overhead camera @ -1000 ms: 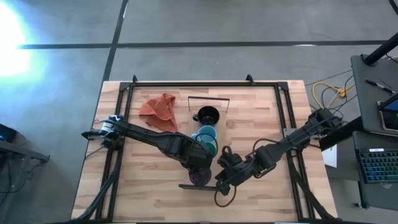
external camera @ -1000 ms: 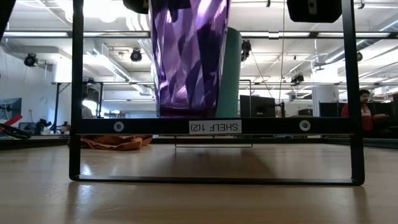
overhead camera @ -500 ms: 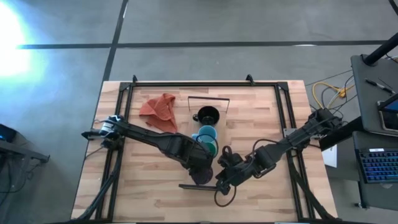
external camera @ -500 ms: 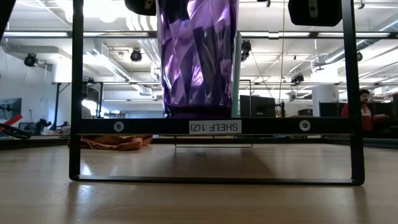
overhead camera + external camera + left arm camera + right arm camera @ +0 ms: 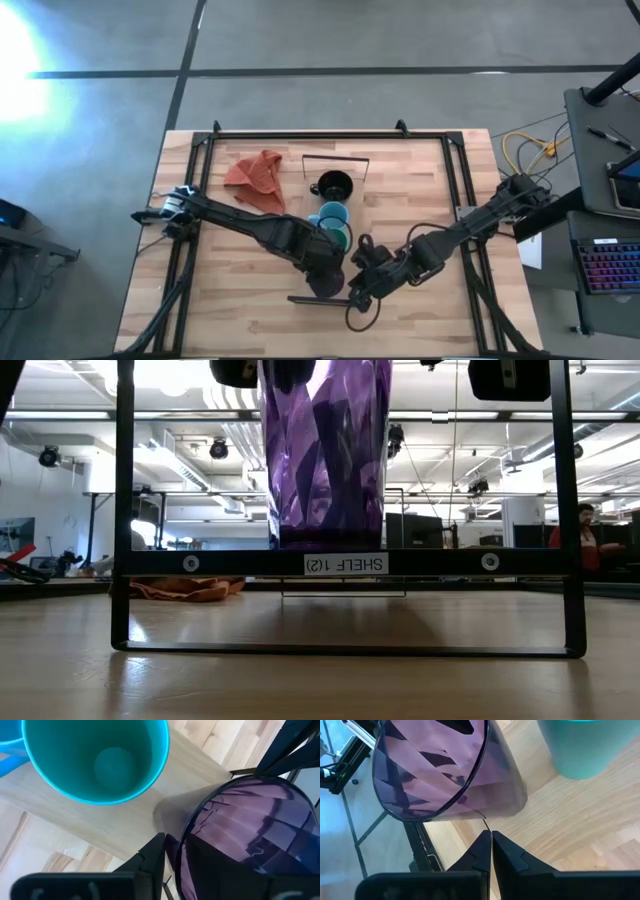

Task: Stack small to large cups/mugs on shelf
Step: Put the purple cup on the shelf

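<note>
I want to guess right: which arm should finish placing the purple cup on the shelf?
The left. Its gripper grips the purple cup by the rim at the shelf; the right gripper sits shut beside the cup, holding nothing.

the purple cup (image 5: 325,455) looks like clear, faceted plastic, glossy, with light glinting off its angled panels. beside the purple cup, the light blue mug (image 5: 95,760) has a smooth, even, slightly satin surface inside. the shelf (image 5: 560,827) under the purple cup is pale wood with visible grain, matt; its end rail (image 5: 340,564) is thin dark metal, smooth. behind the shelf, the orange cloth (image 5: 256,177) is soft, crumpled fabric. the tabletop (image 5: 410,195) is light, planked, matt wood.
</note>
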### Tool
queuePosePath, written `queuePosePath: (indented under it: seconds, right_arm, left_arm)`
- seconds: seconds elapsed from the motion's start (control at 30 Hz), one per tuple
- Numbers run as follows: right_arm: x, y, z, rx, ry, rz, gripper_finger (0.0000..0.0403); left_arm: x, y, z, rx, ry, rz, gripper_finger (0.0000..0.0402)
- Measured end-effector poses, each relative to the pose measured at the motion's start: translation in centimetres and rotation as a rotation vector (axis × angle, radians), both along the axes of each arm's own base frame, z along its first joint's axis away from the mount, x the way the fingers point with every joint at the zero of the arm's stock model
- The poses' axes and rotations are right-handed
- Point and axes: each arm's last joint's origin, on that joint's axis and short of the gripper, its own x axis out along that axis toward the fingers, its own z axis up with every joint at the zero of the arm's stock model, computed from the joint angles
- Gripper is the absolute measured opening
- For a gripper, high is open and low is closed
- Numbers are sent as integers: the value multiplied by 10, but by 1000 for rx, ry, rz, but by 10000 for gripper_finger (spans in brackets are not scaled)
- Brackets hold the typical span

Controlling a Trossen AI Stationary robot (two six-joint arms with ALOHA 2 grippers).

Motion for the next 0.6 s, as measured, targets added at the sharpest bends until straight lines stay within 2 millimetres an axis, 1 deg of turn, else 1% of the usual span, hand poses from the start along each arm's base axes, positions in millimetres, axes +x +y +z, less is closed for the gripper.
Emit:
queuePosePath:
  seconds: [0.13,0.33,0.6]
  right_arm:
    - [-3,0,5,9,-9,2,9]
    - [-9,2,11,24,-17,0,9]
    - [-11,2,12,27,-17,-24,9]
  left_arm:
    - [3,-1,1,3,-34,-12,53]
    - [6,-1,3,2,-77,-20,52]
    - [4,1,4,3,-63,-20,52]
